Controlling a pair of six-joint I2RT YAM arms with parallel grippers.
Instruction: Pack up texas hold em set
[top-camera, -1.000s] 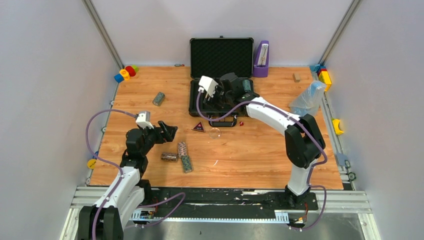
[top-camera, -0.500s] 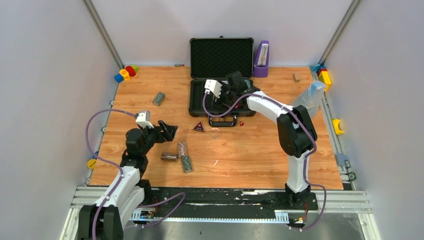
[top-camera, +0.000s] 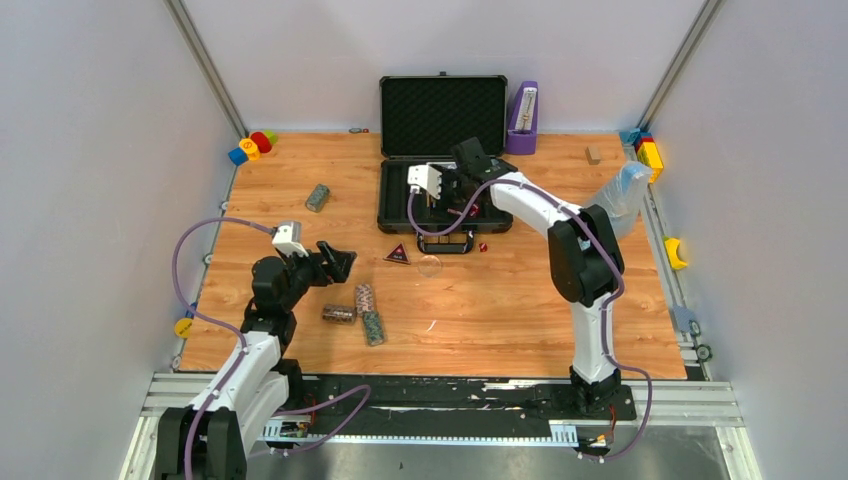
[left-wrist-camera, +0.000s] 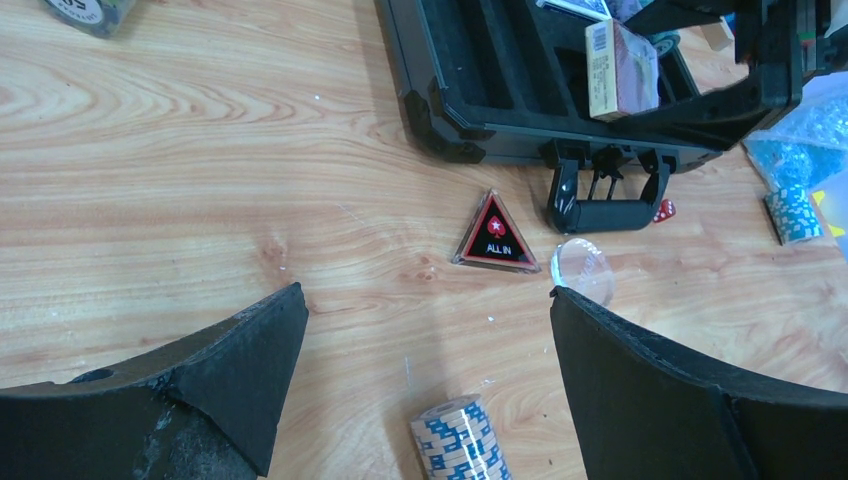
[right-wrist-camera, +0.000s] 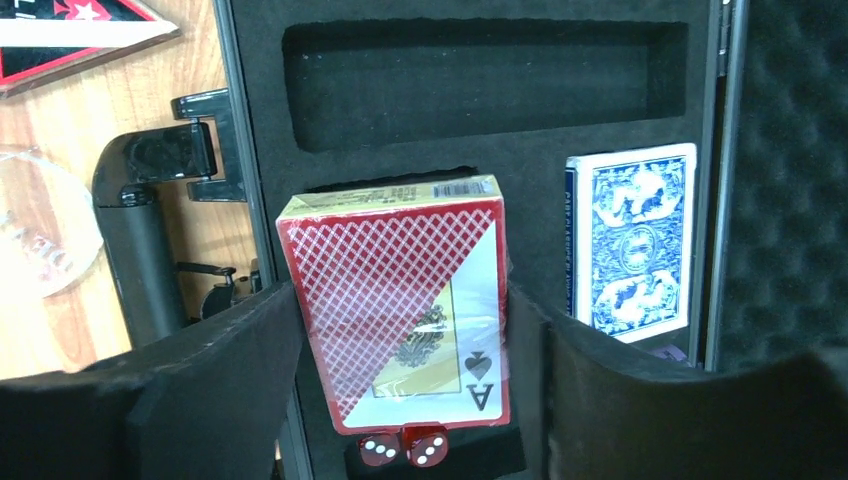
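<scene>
My right gripper (right-wrist-camera: 405, 345) is clamped on the red card deck (right-wrist-camera: 390, 270) over the open case (top-camera: 393, 200) — its long axis runs parallel to the blue deck (right-wrist-camera: 630, 240) seated just beside. The left gripper (left-wrist-camera: 428, 300) hangs spread wide near a chip roll (left-wrist-camera: 460, 440) — well apart, so the right places it.

The black case (top-camera: 393, 200) lies open at the tabletop's far edge, lid upright. A red card deck (right-wrist-camera: 390, 270), clamped in the right gripper (right-wrist-camera: 398, 345), stands apparently just above its foam slot. A blue deck (right-wrist-camera: 632, 240) lies bedded beside it, with two red dice (right-wrist-camera: 403, 447) below. The dark red triangle (top-camera: 398, 254) lies just before the case's near rim. Three chip rolls (top-camera: 365, 298) cluster near-left; a fourth roll (top-camera: 318, 197) lies left of the case.
</scene>
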